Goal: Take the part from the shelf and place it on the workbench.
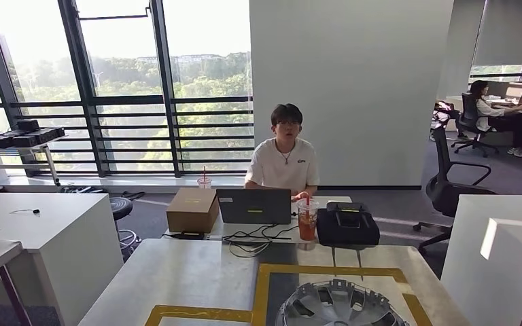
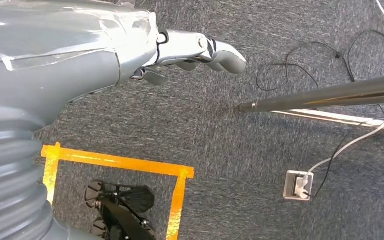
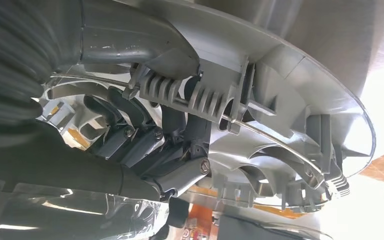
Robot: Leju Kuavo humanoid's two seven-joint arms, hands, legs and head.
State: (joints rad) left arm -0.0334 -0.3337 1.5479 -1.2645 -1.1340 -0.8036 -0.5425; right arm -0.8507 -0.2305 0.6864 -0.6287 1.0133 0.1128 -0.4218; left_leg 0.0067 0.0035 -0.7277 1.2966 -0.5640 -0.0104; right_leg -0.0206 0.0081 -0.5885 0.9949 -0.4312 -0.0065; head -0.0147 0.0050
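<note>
Grey-topped bench (image 1: 197, 275) marked with yellow tape lines (image 1: 262, 288) is lying directly ahead in the head view, its near edge running off the bottom of the picture and its left stretch showing bare surface beside the taped rectangle. Round silver-grey plastic wheel cover with spoke-like cut-outs (image 1: 340, 305) is showing at the bottom edge of that view, inside the taped rectangle; whether it is touching the bench cannot be told. At the far edge a brown cardboard box (image 1: 192, 209), an open grey laptop (image 1: 254, 206), a clear cup of red drink with a straw (image 1: 306, 221) and a black bag (image 1: 347, 226) are standing in a row, with a person in a white T-shirt (image 1: 284, 163) sitting behind them. White desks are flanking the bench on either side, leaving gaps between. In the right wrist view the right hand (image 3: 145, 142) is gripping the wheel cover (image 3: 290, 115): dark fingers (image 3: 125, 107) are curling through its ribbed grey back and around a thin wire ring, the rim sweeping out beyond them. The left hand (image 2: 190, 52) is hanging over grey carpet (image 2: 220, 130), fingers (image 2: 225, 55) nearly straight and holding nothing, near a slanting metal pole (image 2: 325, 95), black and white cables, and a floor socket (image 2: 298, 185).
</note>
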